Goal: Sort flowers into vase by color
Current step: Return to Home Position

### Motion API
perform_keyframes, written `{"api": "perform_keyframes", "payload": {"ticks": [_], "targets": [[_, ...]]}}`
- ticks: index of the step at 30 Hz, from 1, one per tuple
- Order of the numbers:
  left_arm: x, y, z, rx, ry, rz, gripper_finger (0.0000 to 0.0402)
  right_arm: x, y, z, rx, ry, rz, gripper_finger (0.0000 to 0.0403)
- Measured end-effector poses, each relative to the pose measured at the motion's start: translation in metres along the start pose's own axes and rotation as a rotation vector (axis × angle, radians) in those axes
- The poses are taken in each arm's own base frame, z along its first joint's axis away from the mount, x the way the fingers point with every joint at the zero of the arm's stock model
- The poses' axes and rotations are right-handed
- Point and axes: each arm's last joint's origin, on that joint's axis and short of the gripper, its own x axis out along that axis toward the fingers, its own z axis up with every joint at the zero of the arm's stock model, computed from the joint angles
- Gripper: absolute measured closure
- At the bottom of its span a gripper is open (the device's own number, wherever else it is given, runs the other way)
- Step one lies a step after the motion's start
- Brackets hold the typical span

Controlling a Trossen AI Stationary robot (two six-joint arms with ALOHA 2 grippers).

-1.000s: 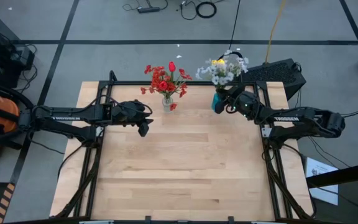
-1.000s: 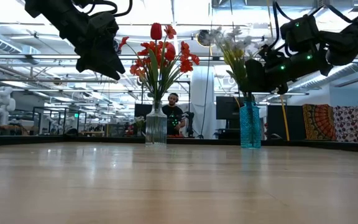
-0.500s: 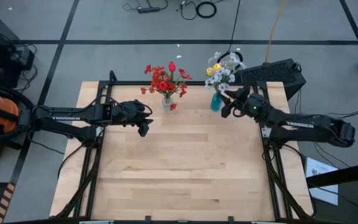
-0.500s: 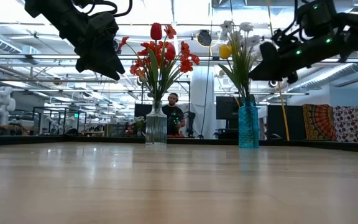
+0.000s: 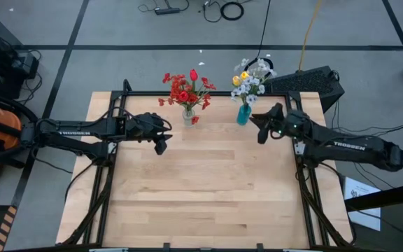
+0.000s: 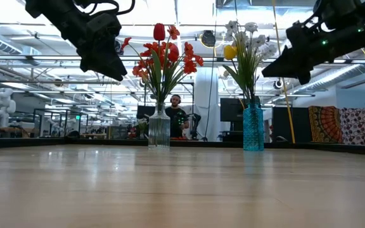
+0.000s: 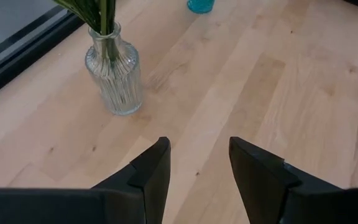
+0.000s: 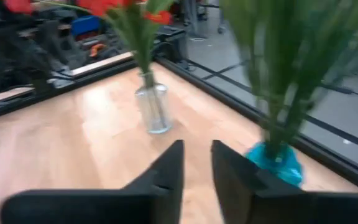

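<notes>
Two vases stood at the bench's (image 5: pixel 208 189) far edge: a clear vase (image 5: pixel 188 115) holding red flowers (image 5: pixel 185 89), and a blue vase (image 5: pixel 243 115) holding white and yellow flowers (image 5: pixel 250 78). The left gripper (image 7: pixel 197 146) hung empty with fingers apart near the clear vase. The right gripper (image 8: pixel 197 149), empty and narrowly parted, was beside the blue vase.

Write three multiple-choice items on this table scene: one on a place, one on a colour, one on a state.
1. Where does the blue vase stand in the high view?
A. Right of the clear vase
B. Left of the clear vase
C. At the table's near edge

2. The flowers in the clear vase are:
A. yellow
B. red
C. white

3. The fingers of the left gripper are:
A. shut on a stem
B. shut on a vase
C. open, holding nothing

Answers:
1 A: the high view shows it to the clear vase's right.
2 B: red blooms top its stems.
3 C: the left wrist view shows a wide empty gap between the fingers.
</notes>
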Motion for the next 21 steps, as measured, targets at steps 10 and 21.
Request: {"api": "perform_keyframes", "payload": {"ticks": [10, 21], "targets": [[-0.014, -0.004, 0.000, 0.068, -0.108, 0.019, 0.0230, -0.004, 0.023, -0.003, 0.009, -0.004, 0.090, 0.0400], [-0.011, 0.007, -0.057, 0.127, -0.306, -0.275, 0.0230, -0.004, 0.025, -0.003, 0.062, -0.004, 0.103, 0.0402]]}}
